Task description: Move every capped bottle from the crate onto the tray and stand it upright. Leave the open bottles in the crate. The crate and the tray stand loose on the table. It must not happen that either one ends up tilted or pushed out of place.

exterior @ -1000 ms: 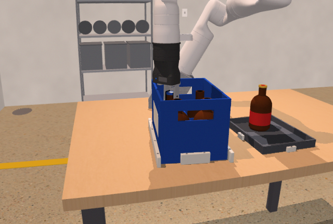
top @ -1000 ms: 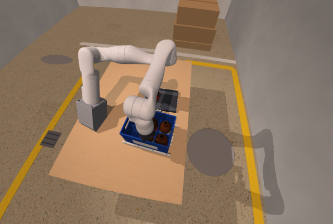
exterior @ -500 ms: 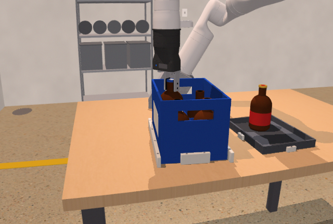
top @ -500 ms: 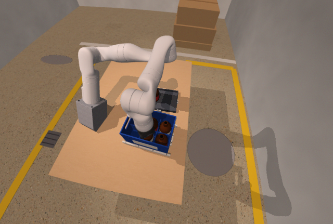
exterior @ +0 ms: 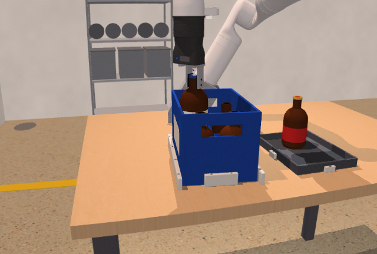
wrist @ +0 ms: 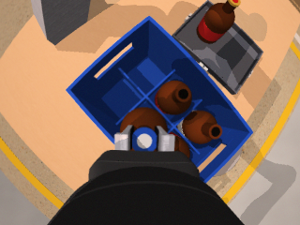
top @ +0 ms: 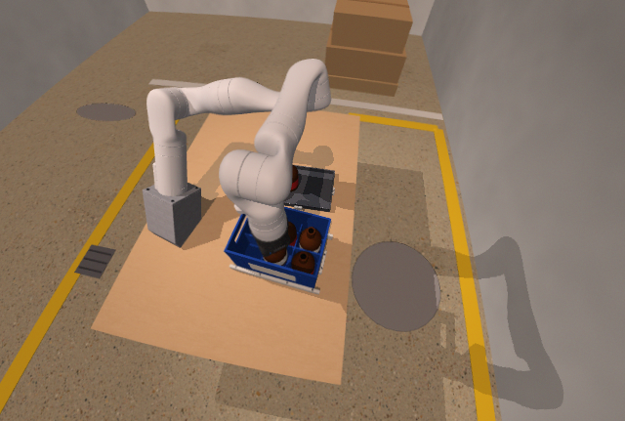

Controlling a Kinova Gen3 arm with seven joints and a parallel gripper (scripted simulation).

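Observation:
My gripper (exterior: pixel 194 81) (wrist: pixel 143 133) is shut on the neck of a brown bottle with a blue cap (exterior: pixel 194 100) (wrist: pixel 143 121). The bottle is upright and partly raised, its shoulder above the rim of the blue crate (exterior: pixel 219 150) (wrist: pixel 197 79) (top: pixel 248 261) and its lower part hidden inside. Two open brown bottles stand in the crate, one with a dark open mouth (wrist: pixel 173 97) (top: pixel 310 238) and another beside it (wrist: pixel 201 127). A third bottle (wrist: pixel 181 146) is partly hidden by my gripper. A yellow-capped bottle with a red label (exterior: pixel 294 126) (wrist: pixel 217 22) stands upright on the dark tray (exterior: pixel 327 168) (wrist: pixel 248 70) (top: pixel 318 194).
White blocks (exterior: pixel 221 178) sit against the crate's foot, and small ones (exterior: pixel 329 168) against the tray. The tray lies beside the crate, close to its long wall. Two crate compartments (wrist: pixel 123 96) on the arm base's side are free. A shelf rack (exterior: pixel 129 40) stands far behind the table.

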